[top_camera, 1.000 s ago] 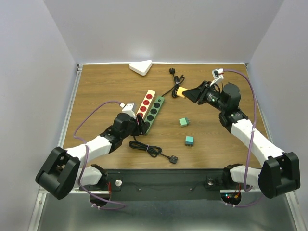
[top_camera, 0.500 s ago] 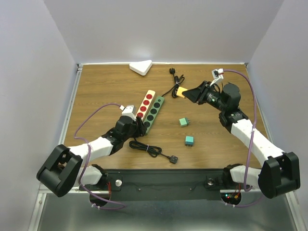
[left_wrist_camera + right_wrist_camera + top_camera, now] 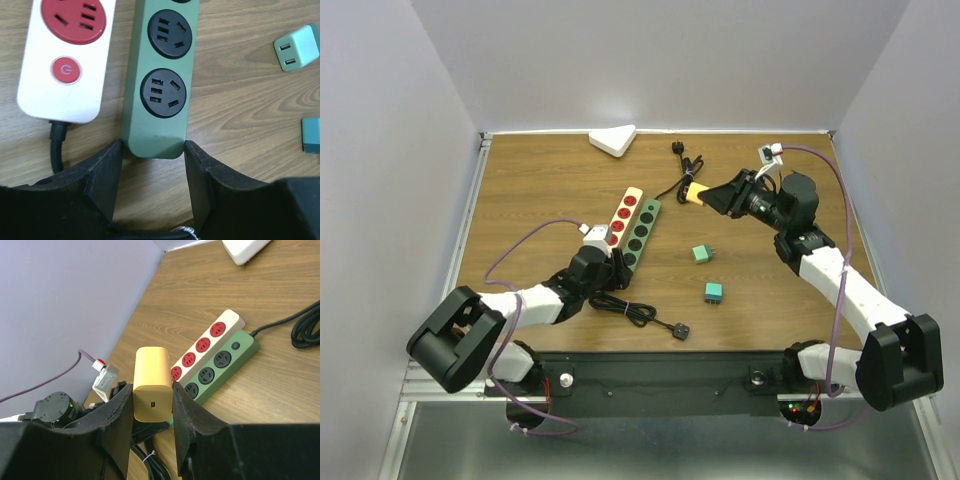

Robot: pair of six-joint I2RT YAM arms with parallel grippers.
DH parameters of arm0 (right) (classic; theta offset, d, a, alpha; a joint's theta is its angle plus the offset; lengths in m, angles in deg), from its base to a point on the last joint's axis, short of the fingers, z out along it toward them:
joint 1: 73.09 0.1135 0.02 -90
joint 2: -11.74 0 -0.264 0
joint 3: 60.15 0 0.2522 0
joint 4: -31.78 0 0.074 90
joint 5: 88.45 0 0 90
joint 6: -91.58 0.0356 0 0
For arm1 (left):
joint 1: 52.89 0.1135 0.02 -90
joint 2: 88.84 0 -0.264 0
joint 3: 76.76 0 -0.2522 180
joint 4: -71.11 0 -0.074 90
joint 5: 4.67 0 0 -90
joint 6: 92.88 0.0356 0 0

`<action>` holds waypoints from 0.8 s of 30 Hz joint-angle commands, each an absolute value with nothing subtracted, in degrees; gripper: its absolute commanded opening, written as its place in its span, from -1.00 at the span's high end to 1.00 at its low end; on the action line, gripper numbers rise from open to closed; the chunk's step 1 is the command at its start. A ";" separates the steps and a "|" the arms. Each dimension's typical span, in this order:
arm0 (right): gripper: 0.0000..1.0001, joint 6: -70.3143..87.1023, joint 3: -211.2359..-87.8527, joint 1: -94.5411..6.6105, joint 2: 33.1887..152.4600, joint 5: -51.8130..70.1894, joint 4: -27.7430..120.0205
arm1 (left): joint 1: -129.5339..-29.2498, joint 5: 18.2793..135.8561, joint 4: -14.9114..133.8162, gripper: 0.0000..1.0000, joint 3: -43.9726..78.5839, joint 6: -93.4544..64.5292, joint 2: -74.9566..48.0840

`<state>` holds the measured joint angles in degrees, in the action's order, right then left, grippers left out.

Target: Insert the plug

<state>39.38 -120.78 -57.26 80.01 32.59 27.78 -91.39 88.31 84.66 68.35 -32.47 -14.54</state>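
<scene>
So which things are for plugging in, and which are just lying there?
For the job:
- yellow plug, held in the right gripper
- green strip, its end between the left gripper fingers

Just lying about:
- white strip
- teal adapters
- white triangle

white triangular block (image 3: 612,140): 11 o'clock on table (image 3: 530,180), far edge | white strip with red sockets (image 3: 623,213): 10 o'clock of centre | black cable (image 3: 638,311): 6 o'clock, near edge | teal adapter (image 3: 701,253): just right of centre | second teal adapter (image 3: 713,291): 6 o'clock of first, apart
</scene>
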 commanded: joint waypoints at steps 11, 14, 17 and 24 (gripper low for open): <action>0.99 30.68 -130.50 -56.92 89.25 26.34 48.26 | -103.77 80.32 97.86 -0.22 62.50 -37.33 -4.47; 0.99 28.92 -132.96 -56.92 92.59 25.28 52.65 | -106.68 79.36 99.88 -0.22 60.48 -37.95 -1.75; 0.99 26.12 -137.18 -56.75 96.36 24.14 57.92 | -107.65 79.09 99.89 -0.22 59.24 -38.56 -0.69; 0.99 21.18 -149.30 -53.24 105.34 21.42 68.21 | -106.69 86.98 91.65 -0.25 61.17 -35.58 -11.38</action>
<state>25.02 -142.62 -56.34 103.01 23.66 62.27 -107.59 81.41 94.76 61.16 -37.47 -2.76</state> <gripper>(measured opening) 0.374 0.619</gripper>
